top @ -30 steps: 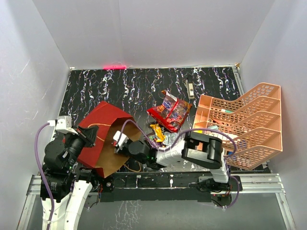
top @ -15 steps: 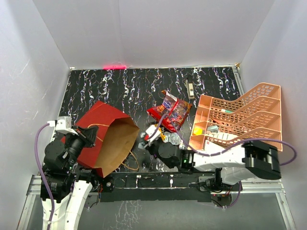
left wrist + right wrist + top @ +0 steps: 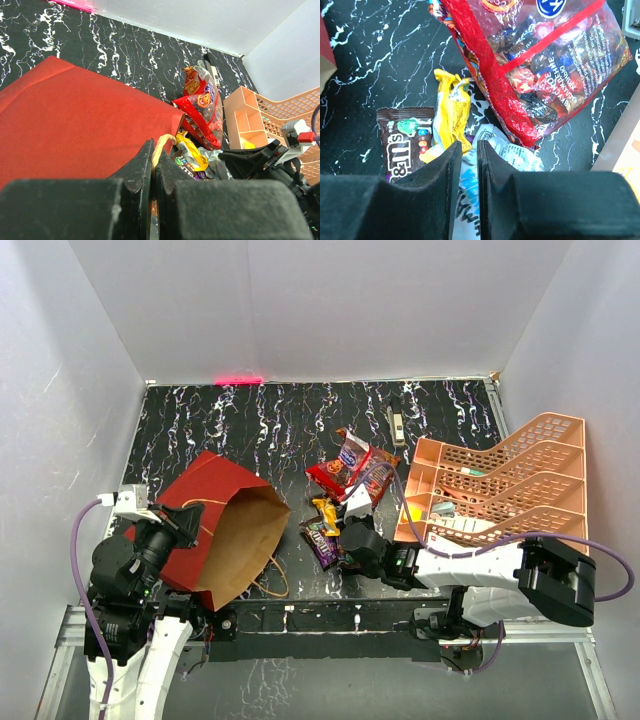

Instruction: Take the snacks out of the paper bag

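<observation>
Paper bag (image 3: 75, 115) cord (image 3: 161, 144) pinched, left tool (image 3: 154, 156): wrist-view only.

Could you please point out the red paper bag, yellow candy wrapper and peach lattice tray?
red paper bag (image 3: 210, 485): top view, outer side.
yellow candy wrapper (image 3: 450, 107): right wrist view, its middle.
peach lattice tray (image 3: 545, 435): top view, back wall.

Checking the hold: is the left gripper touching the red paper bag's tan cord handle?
Touching. Left wrist view: the left gripper, shut, pinches the tan cord handle.

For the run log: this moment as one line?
left claw: shut on tan cord handle of red paper bag | right claw: slightly parted over crinkly snack packets
</observation>
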Controlling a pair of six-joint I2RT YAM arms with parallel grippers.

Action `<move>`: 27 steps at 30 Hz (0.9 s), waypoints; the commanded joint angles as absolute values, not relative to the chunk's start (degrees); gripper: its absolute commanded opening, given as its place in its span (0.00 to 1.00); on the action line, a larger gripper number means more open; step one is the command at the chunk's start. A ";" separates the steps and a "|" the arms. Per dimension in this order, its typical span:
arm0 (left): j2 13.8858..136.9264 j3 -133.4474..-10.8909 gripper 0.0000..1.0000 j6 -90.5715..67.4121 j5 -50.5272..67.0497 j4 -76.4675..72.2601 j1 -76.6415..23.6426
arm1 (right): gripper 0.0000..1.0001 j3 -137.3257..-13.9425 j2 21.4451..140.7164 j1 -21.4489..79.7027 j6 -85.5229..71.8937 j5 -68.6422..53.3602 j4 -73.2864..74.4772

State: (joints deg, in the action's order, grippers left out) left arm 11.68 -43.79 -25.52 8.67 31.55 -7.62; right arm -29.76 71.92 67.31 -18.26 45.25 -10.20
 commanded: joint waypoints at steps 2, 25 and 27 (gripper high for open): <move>11.25 -43.41 0.00 -25.05 8.70 29.95 -7.38 | 0.32 -30.04 72.54 66.53 -19.73 44.70 -9.16; 12.66 -43.41 0.00 -24.96 8.82 29.89 -7.38 | 0.46 -49.67 94.90 74.42 3.94 11.13 -39.40; 12.58 -43.57 0.00 -24.92 8.78 30.09 -7.38 | 0.43 -51.66 100.09 74.61 4.80 9.93 -44.35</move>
State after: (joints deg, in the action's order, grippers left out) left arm 11.88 -43.68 -25.52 8.71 31.46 -7.62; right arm -46.15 93.41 73.28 -0.58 15.40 -28.95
